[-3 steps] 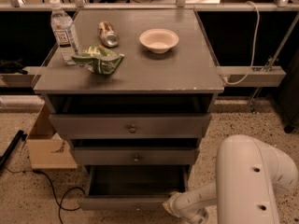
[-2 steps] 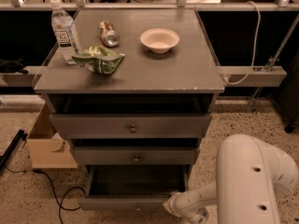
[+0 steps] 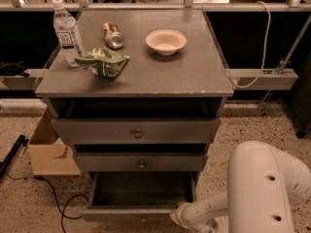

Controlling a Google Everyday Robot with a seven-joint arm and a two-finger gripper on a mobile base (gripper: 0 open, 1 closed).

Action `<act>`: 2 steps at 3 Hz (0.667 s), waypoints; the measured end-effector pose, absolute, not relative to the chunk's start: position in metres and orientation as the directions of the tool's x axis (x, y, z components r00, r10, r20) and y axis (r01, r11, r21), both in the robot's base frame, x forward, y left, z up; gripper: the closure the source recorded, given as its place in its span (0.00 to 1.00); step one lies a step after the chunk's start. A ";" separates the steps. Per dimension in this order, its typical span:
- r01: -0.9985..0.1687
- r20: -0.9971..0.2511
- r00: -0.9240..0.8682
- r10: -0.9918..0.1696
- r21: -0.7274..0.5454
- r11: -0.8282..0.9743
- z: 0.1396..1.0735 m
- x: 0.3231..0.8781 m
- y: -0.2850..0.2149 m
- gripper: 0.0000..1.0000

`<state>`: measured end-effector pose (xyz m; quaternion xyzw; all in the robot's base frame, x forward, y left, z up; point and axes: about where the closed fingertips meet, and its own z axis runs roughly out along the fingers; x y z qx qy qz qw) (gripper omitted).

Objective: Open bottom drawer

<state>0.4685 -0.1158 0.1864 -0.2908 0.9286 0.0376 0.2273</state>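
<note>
The grey cabinet (image 3: 136, 81) has three drawers. Its bottom drawer (image 3: 131, 212) stands pulled well out toward me, and the dark inside shows nothing in it. That drawer's knob is hidden below the front panel's edge. My white arm (image 3: 262, 188) comes in from the lower right. My gripper (image 3: 179, 214) sits at the right end of the bottom drawer's front panel, touching or very close to it. The middle drawer (image 3: 141, 162) and the top drawer (image 3: 137, 131) are pulled out only slightly, each with a small round knob.
On the cabinet top lie a water bottle (image 3: 66, 32), a tipped can (image 3: 112, 35), a green chip bag (image 3: 103, 63) and a white bowl (image 3: 165, 41). A cardboard box (image 3: 48, 149) and a black cable (image 3: 58, 203) are on the floor at left. A rail with a white cord (image 3: 262, 76) runs at right.
</note>
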 end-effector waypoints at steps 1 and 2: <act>-0.556 -0.440 -0.733 -0.519 -0.054 0.830 0.184 0.463 -0.118 1.00; -0.556 -0.440 -0.733 -0.519 -0.054 0.830 0.184 0.463 -0.117 1.00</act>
